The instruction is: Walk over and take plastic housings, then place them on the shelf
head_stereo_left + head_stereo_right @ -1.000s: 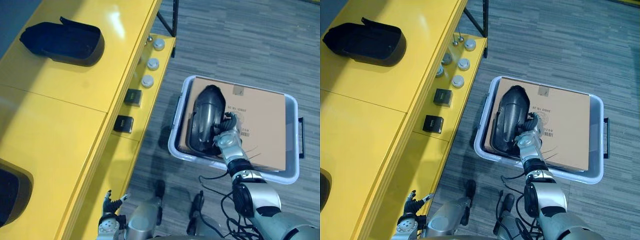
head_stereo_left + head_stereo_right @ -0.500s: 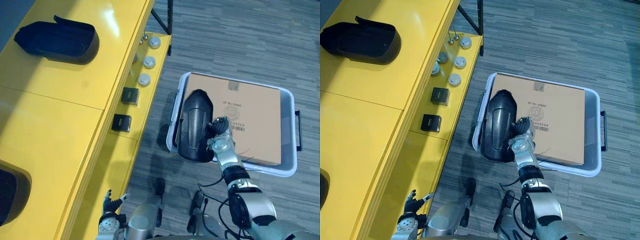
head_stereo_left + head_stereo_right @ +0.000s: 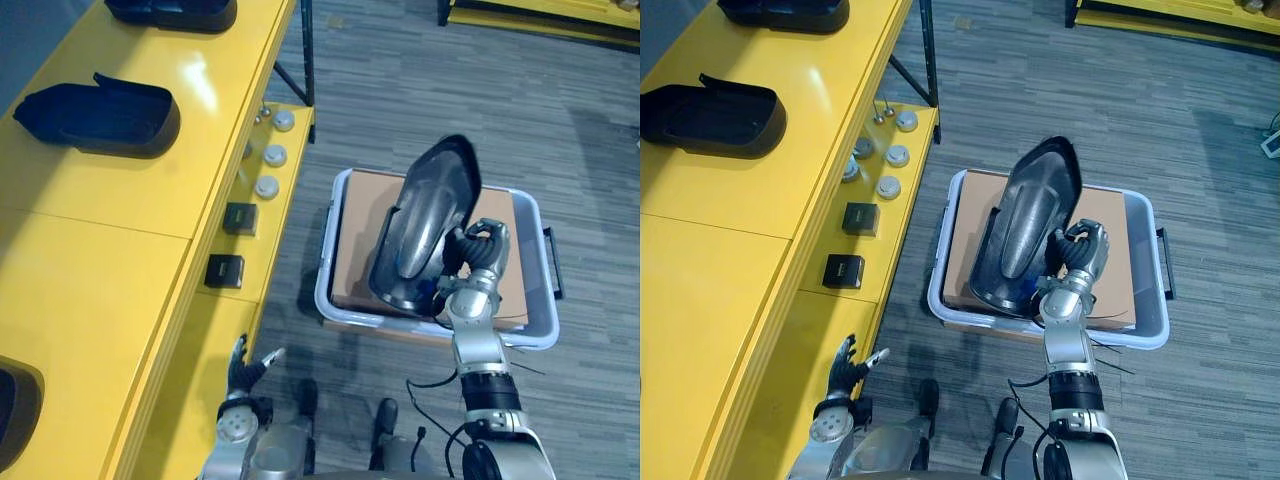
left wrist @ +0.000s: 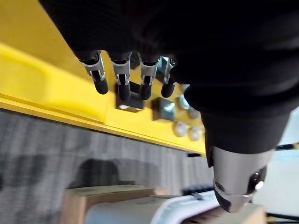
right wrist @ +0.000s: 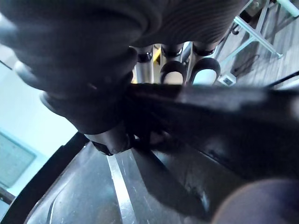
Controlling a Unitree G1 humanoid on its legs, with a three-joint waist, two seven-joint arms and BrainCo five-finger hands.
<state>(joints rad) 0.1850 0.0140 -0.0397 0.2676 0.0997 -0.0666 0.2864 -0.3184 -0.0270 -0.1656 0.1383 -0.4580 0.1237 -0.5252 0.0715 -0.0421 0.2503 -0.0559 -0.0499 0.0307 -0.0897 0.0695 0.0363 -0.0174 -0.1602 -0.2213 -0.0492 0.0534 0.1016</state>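
Above the bin (image 3: pixel 327 292) at three o'clock, the right hand (image 3: pixel 476 283) curls its fingers (image 3: pixel 487 237) round a housing (image 3: pixel 424 222), held high for the shelf (image 3: pixel 120 205).

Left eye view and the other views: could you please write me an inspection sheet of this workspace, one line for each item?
Surface: yellow shelf, glossy top, on the robot's left.
Job's things: one black plastic housing held tilted up over the bin; three other housings lie on the shelf top.
Clutter: round silver caps and two small black boxes on the shelf's lower level; cardboard box inside the grey bin on the floor.
Hands: right hand shut on the housing's edge; left hand open, low beside the shelf, holding nothing.
Cables: black ones beside the right arm.
Surroundings: grey striped carpet; another yellow rack farther off.
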